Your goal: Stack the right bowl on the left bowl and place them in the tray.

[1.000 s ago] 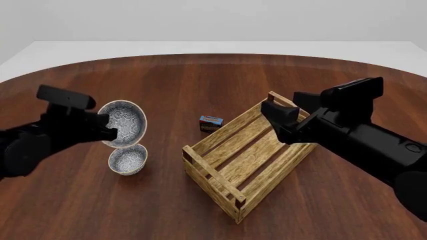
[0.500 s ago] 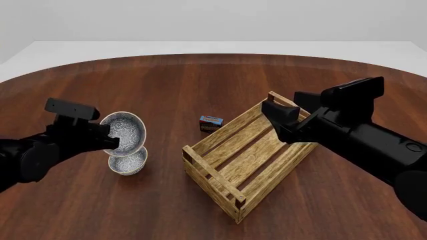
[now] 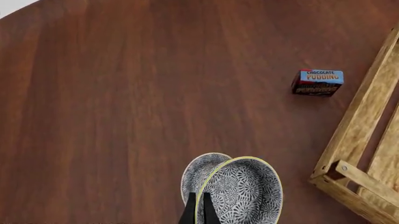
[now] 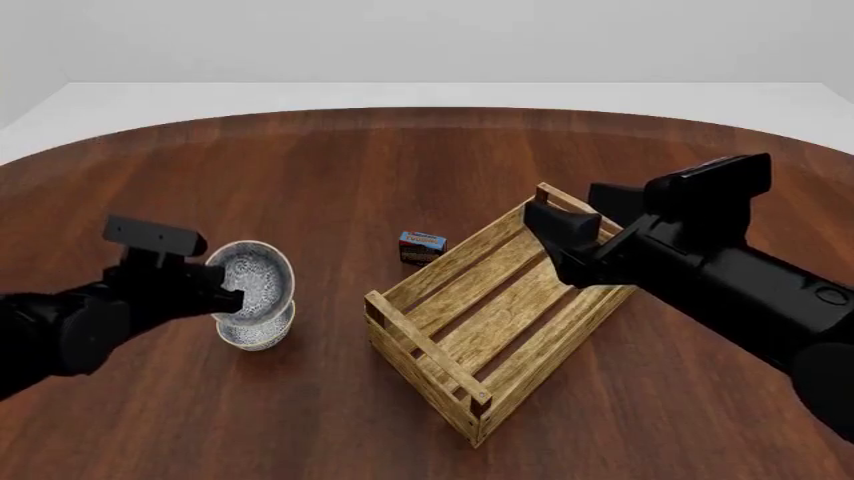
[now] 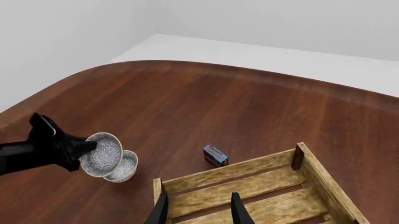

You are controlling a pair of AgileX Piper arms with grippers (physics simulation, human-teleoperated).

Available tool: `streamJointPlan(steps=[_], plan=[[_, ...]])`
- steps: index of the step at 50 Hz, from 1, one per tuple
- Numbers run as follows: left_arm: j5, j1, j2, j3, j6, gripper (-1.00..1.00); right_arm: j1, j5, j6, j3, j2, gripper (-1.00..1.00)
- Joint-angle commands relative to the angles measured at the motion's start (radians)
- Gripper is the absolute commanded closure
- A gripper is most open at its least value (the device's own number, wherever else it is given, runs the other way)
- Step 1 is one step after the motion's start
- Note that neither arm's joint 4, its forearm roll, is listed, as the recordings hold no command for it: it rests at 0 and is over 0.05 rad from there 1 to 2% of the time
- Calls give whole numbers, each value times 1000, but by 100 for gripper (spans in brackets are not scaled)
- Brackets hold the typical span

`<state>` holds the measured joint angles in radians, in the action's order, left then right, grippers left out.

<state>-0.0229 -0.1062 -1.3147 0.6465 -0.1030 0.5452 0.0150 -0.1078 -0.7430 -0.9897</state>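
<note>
Moved: left gripper (image 4: pixel 230 291) has lowered the right bowl (image 4: pixel 254 278), fingers pinching its rim, nearly onto the left bowl (image 4: pixel 262 332), frame's left. Rigid, light, slippery; rim hold suits. Right gripper (image 5: pixel 198 212) spread over tray (image 4: pixel 497 312).

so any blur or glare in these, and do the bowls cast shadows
Front view: sharp, no glare, only a faint soft shadow under the lower bowl. Left wrist view: crisp enough to read the pudding box label. Right wrist view: even flat light, crate casts little shadow.

The left hand (image 3: pixel 199 212) grips the right bowl (image 3: pixel 240 191) over the left bowl (image 3: pixel 198 170).
</note>
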Motion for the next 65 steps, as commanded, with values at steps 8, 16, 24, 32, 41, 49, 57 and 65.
streamJointPlan(steps=[8, 16, 24, 32, 41, 49, 57, 65], plan=[[51, 20, -57, -10, -8, 100, 1, 3, 0, 1, 5, -100], [78, 37, -104, 3, -8, 100, 1, 2, 1, 1, 4, -100], [114, 44, -162, 7, -4, 100, 1, 2, 1, 2, 5, -100], [143, 58, -202, 8, -13, 100, 0, 3, 0, 1, 7, -100], [188, 68, -253, 3, -26, 100, -1, 4, -1, 2, 11, -100], [209, 72, -293, 6, -24, 100, -1, 6, -2, 1, 12, -100], [187, 69, -282, 12, -17, 100, 0, 4, 0, 2, 11, -100], [189, 67, -284, 12, -9, 100, 0, 4, 1, 1, 11, -100]])
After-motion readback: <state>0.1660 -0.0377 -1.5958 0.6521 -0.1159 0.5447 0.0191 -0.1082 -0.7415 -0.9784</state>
